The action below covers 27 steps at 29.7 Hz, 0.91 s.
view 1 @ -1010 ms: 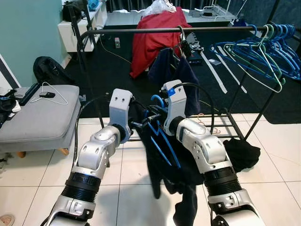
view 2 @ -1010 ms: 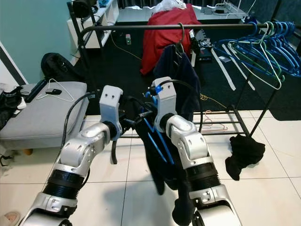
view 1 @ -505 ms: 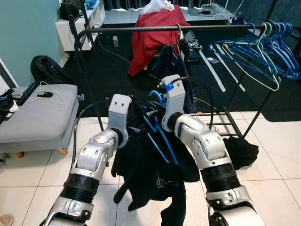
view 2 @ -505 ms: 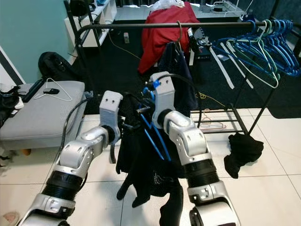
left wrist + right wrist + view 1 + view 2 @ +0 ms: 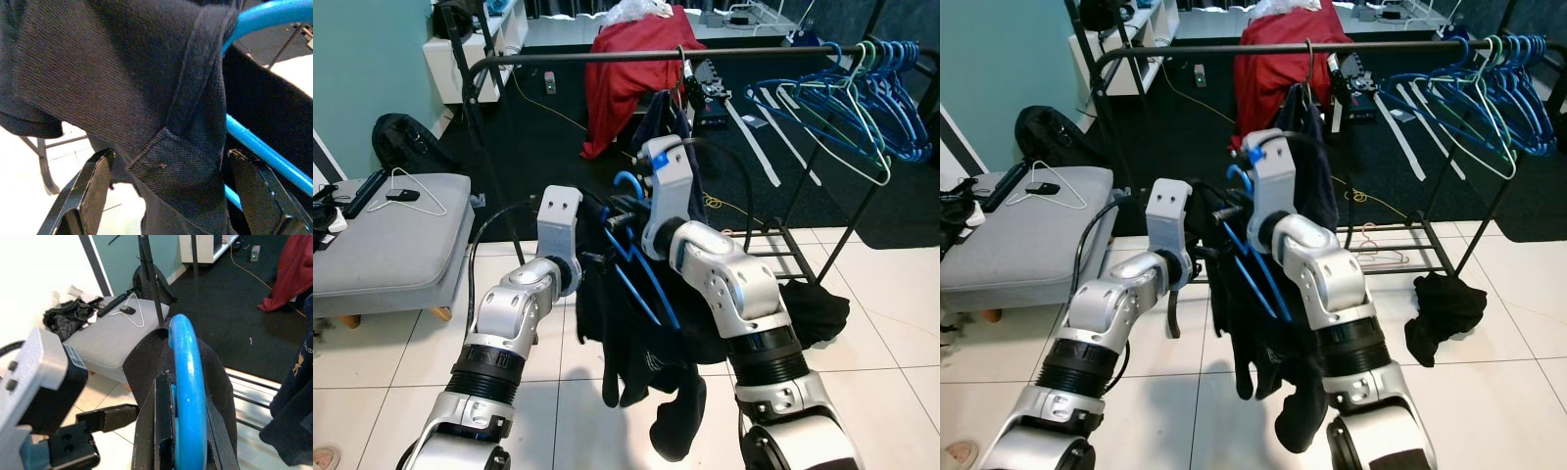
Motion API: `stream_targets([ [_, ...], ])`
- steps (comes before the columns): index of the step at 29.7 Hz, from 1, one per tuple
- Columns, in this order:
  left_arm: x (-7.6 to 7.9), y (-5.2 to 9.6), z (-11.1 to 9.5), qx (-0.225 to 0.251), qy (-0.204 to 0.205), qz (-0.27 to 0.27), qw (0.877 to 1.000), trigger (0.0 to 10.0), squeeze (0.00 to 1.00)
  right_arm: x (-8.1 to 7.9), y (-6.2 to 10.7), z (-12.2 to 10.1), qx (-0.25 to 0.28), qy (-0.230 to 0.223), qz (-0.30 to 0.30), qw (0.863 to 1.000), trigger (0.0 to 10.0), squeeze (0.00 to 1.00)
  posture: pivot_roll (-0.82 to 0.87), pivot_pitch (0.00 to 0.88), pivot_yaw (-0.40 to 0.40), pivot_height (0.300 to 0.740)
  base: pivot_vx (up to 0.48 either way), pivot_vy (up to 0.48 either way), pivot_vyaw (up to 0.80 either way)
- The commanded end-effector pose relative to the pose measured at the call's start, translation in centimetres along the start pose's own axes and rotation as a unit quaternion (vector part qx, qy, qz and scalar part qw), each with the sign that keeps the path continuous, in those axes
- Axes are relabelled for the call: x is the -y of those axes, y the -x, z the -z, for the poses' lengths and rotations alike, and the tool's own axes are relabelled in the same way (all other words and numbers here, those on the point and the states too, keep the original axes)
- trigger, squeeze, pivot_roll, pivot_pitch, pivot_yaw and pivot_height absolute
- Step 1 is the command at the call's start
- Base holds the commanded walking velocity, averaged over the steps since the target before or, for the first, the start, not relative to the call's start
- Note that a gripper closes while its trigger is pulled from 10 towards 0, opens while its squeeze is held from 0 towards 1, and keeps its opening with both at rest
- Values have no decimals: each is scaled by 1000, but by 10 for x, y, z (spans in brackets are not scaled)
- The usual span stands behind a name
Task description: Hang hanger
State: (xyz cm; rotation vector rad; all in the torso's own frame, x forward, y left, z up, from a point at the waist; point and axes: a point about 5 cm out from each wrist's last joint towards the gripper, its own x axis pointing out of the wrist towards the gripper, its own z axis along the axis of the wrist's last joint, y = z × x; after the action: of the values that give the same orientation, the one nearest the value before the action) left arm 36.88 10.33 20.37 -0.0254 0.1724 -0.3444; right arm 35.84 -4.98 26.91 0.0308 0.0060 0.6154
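On the left, a grey cushioned bench [image 5: 382, 235] with a thin white wire hanger [image 5: 411, 201] lying on it is seen, well apart from the work. Next, the left gripper [image 5: 166, 196] is held at the near shoulder of the black knitted garment [image 5: 636, 352]; its two black fingers [image 5: 90, 188] stand wide apart with the cloth between them, not pinched. The garment, which a second ago hung as a narrow bundle, is now spread wider, and a sleeve is seen dangling a little higher.

To the right of this, the bright blue plastic hanger [image 5: 641, 279] that carries the garment is clamped by the right gripper [image 5: 171, 431], closed on the neck just below the hook. It has been raised and carried forward since the earlier pictures, so that the hook now stands nearer to the black horizontal rail of the clothes rack [image 5: 607, 57], though it is not yet over it. The lift is judged to be under way, with the hooking step remaining.

A dark navy garment [image 5: 666, 122] already hangs on the rail just behind; further right, a cluster of empty blue hangers [image 5: 862, 93] is seen.
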Motion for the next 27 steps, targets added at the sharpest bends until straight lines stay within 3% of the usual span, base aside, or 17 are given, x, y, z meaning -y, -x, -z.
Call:
stream_targets([
  [1,-4,-1,1,-14,-15,-11,1000,10000,0,-5,-1,-8,17,-10,-12,1000,10000,0,-31,220,21,740,0,0,0],
  [6,-3,-2,1,-11,-21,-25,999,10000,0,-12,0,-11,19,-52,-33,998,10000,0,-23,232,-18,740,0,0,0],
  [15,-4,-3,-1,7,-8,-44,999,10000,0,-16,-1,-15,19,-55,-46,997,10000,0,-29,235,-18,740,0,0,0],
  [16,-6,-2,-3,15,-2,-50,999,8275,0,-15,-1,-15,18,-51,-44,998,10000,0,-32,236,-12,740,0,0,0],
  [17,-6,-2,-3,15,-2,-50,999,8275,0,-15,-1,-15,18,-51,-44,998,10000,0,-32,236,-12,740,0,0,0],
  [18,-9,-1,-7,23,-8,-48,999,10000,0,-13,0,-14,16,-48,-40,998,10000,0,-33,241,-6,740,0,0,0],
  [27,-16,14,-18,54,-27,24,998,10000,0,-4,7,-11,7,-43,-25,999,10000,0,-32,242,0,740,0,0,0],
])
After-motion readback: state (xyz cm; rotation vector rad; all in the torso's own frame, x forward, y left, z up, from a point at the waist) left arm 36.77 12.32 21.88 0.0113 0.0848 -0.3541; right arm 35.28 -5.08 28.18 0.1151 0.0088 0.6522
